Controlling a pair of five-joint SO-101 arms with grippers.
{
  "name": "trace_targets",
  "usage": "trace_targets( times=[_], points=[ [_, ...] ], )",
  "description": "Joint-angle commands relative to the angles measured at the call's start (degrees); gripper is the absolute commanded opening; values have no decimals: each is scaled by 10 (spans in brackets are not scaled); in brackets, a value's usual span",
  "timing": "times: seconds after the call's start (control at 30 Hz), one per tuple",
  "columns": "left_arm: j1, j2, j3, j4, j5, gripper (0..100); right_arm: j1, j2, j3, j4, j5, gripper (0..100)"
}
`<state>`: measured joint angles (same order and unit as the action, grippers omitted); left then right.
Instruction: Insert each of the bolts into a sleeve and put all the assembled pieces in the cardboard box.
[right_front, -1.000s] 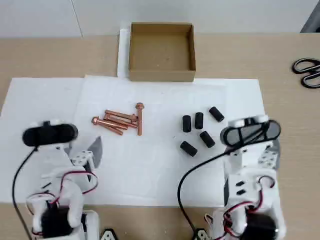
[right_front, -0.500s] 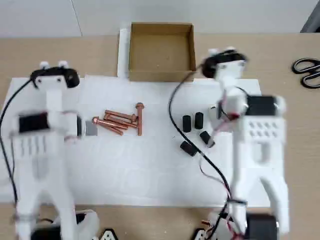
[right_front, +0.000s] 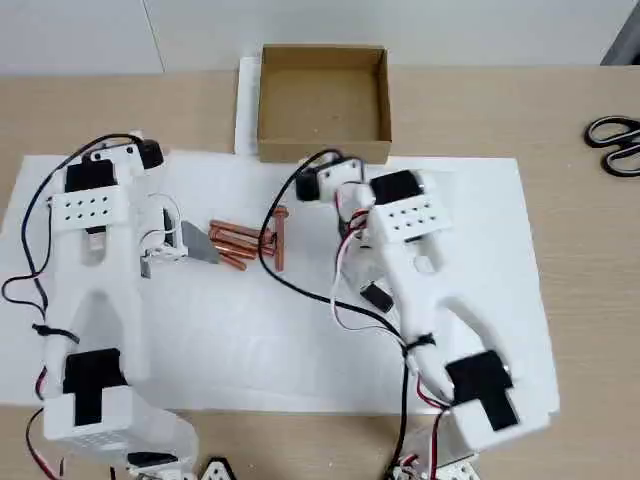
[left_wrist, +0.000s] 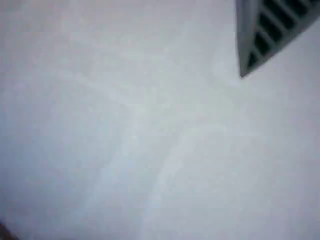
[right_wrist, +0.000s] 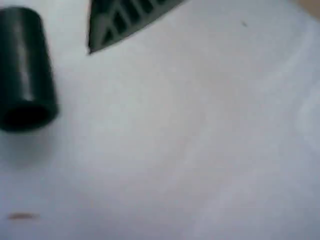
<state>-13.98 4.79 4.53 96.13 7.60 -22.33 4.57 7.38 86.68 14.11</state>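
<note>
Several copper bolts (right_front: 245, 243) lie in a loose heap on the white paper (right_front: 250, 330). My left gripper (right_front: 185, 240) hangs just beside the heap, open and empty; one grey finger (left_wrist: 260, 35) shows above bare paper. My right arm (right_front: 405, 215) stretches over the black sleeves and hides most of them; one sleeve (right_front: 377, 295) peeks out beside it. In the right wrist view a black sleeve (right_wrist: 25, 70) lies on its side close to one dark finger (right_wrist: 125, 17), apart from it. The cardboard box (right_front: 323, 140) stands at the back, with nothing visible inside.
Black scissors (right_front: 615, 145) lie on the wooden table at the far right. Cables trail from both arms across the paper. The paper's near half between the two arm bases is free.
Both arms have risen from their folded positions at the near edge and swung out over the paper, the left toward the bolts, the right over the sleeves. Bolts unmoved.
</note>
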Motion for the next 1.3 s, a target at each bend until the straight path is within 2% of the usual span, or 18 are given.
trace_targets(
  times=[0.0, 0.43, 0.67, 0.8, 0.9, 1.07, 1.27],
  points=[
    [3, -4, -22, 6, 0, 361, -13, 23, -28, -2, 4, 284],
    [4, -3, -22, 5, 3, 361, -15, 138, -28, -36, 4, 276],
    [4, -3, -22, 5, 3, 361, -15, 166, -28, -44, 7, 91],
    [4, -3, -22, 5, 3, 361, -13, 164, -31, -38, 8, 15],
    [4, -3, -22, 5, 3, 361, -12, 164, -34, -36, 9, 9],
    [9, -7, -22, 5, 3, 361, -12, 164, -89, 19, 9, 9],
    [70, -2, -55, 26, 4, 361, -10, 164, -230, 115, 9, 9]
  ],
)
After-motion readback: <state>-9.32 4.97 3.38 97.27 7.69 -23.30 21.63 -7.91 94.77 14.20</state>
